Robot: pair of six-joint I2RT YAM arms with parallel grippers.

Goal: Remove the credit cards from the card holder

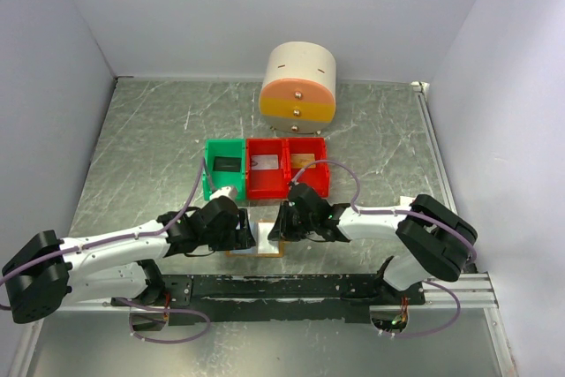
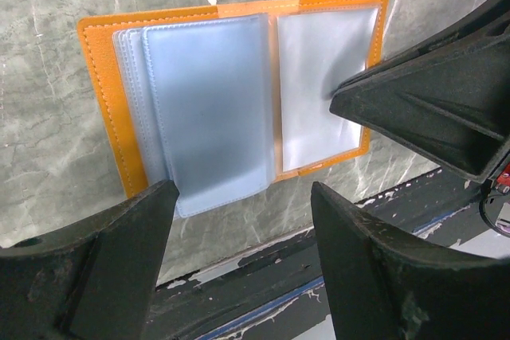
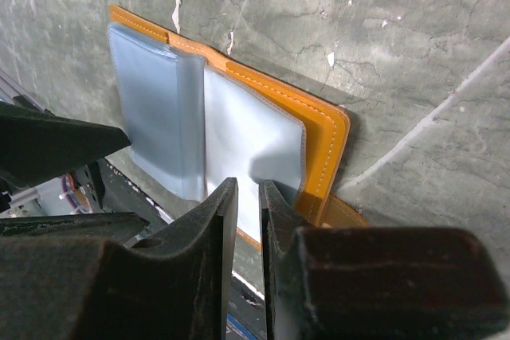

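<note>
One holder (image 2: pixel 207 101), open and flat on the table (image 1: pixel 159 147), close to the near edge and between the two grippers. Orange outside with a stitched rim, pale blue clear sleeves inside. A fanned stack of sleeves on the half toward the left arm, a single pocket on the half toward the right arm.

Right gripper (image 3: pixel 248 189) drawn almost shut, with only a thin slit between the fingers. Tips down on the single pocket, about midway along it. Cannot tell whether anything is pinched in the slit.

Left gripper (image 2: pixel 241 197) spread wide, gripping nothing. Hangs over the holder's near edge, one finger by the lower corner of the sleeve stack, the other nearer the fold. Cannot tell whether either finger touches.

Just beyond the holder, three bins in a touching row: green bin (image 1: pixel 210 184), middle bin (image 1: pixel 265 186) and right bin (image 1: pixel 311 188), both red. In the green bin a dark flat item (image 1: pixel 227 163), in the middle bin a pale item (image 1: pixel 262 162) with a dark mark, in the right bin a tan card (image 1: pixel 305 160). Any writing on these too small to read.

Farther back, right behind the bins, a round cream drum (image 1: pixel 297 86) with an orange and yellow front and three small knobs.

Along the near edge, in front of the holder, a black rail (image 1: pixel 282 287) carrying both arm bases.
</note>
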